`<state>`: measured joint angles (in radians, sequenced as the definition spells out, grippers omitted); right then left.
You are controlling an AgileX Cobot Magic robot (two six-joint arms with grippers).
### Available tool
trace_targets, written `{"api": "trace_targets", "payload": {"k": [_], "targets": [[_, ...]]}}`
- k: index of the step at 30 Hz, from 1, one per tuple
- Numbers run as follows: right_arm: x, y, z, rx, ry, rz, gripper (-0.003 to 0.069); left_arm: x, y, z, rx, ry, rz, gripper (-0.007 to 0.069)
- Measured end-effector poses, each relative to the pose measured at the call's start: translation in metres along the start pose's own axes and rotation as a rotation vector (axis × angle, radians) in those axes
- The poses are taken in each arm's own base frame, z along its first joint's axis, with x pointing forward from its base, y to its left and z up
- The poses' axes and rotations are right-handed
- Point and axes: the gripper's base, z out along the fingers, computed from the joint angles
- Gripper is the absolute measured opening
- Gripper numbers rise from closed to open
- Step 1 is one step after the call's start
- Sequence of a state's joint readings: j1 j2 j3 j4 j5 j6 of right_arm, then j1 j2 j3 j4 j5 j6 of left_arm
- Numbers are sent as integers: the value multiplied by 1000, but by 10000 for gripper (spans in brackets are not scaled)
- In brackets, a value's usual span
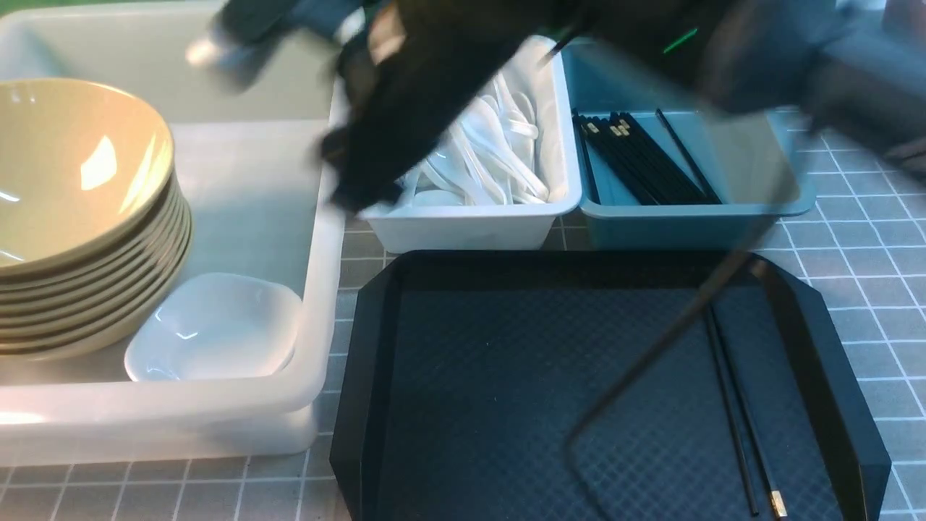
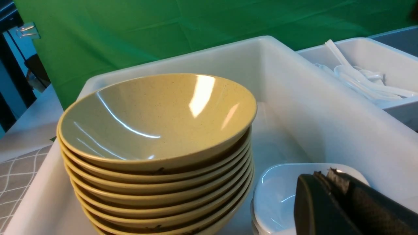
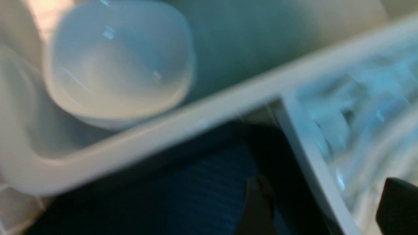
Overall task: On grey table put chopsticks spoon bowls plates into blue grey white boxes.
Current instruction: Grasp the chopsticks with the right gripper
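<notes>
A pair of black chopsticks (image 1: 738,405) lies at the right of the black tray (image 1: 506,376). More chopsticks (image 1: 644,159) lie in the blue-grey bin (image 1: 687,224). White spoons (image 1: 499,152) fill the small white bin (image 1: 470,224). Stacked tan bowls (image 1: 72,166) and a white plate (image 1: 217,325) sit in the large tub (image 1: 318,304). My right gripper (image 1: 354,181), blurred, hangs over the white bin's left front corner; in its wrist view (image 3: 326,205) it is open and empty. My left gripper (image 2: 326,174) is shut and empty, seen in front of the plate (image 2: 281,192).
The grey tiled table (image 1: 854,246) shows right of the tray and bins. My blurred right arm (image 1: 579,43) crosses above both small bins. A thin blurred dark line (image 1: 651,354) hangs over the tray's right half.
</notes>
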<state>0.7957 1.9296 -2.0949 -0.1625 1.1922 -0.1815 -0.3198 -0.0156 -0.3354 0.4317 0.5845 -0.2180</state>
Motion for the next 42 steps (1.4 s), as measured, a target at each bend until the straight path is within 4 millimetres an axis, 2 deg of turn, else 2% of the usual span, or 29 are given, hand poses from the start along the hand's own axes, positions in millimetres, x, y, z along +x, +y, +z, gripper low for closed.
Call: {"api": "trace_targets", "payload": {"k": [1,2,3,4,6,7,8,9,12,14,16,23,25,28,30,31,33,36,38,40,42], "targets": [[14,-16,-5,45,46,63,491,0,0,0,0,-1,-1,-8],[25,-22,-2,64,90,97,486,0,0,0,0,-1,-1,-8],[26,-25,-5,72,85,110,486,0,0,0,0,0,-2,-8],[56,-40,1,101,180,186,475,0,0,0,0,1,-2,-8],[107,-51,21,118,339,286,459,0,0,0,0,1,-2,-8],[111,-49,23,117,349,289,457,0,0,0,0,1,-2,-8],[155,-53,40,127,437,380,451,0,0,0,0,-1,-2,-8],[168,-53,44,131,447,415,449,0,0,0,1,-4,-2,-8],[227,-46,66,132,547,551,447,-1,0,0,2,-11,-2,-8],[251,-41,77,117,560,624,447,-1,0,0,2,-12,-2,-8],[263,-37,84,100,543,680,447,-2,0,0,4,-18,-2,-8],[281,-43,101,99,549,748,424,-4,-1,0,11,-47,-2,-8],[282,-44,104,95,549,751,384,-3,-1,1,12,-48,0,-8],[281,-43,108,65,554,724,256,1,-3,4,11,-61,28,-8],[280,-41,108,37,559,694,147,4,-4,7,9,-65,48,-8],[279,-41,108,26,559,674,122,5,-5,7,10,-66,52,-8],[277,-40,106,4,550,635,120,6,-5,8,11,-70,57,-8],[273,-35,100,-26,533,561,121,5,-5,8,13,-77,60,-8],[265,-27,89,-41,504,515,71,5,-5,8,12,-79,63,-8],[257,-23,77,-43,467,496,63,5,-5,8,12,-80,64,-8],[243,-22,52,-29,368,471,62,5,-5,8,11,-81,65,-8]]}}
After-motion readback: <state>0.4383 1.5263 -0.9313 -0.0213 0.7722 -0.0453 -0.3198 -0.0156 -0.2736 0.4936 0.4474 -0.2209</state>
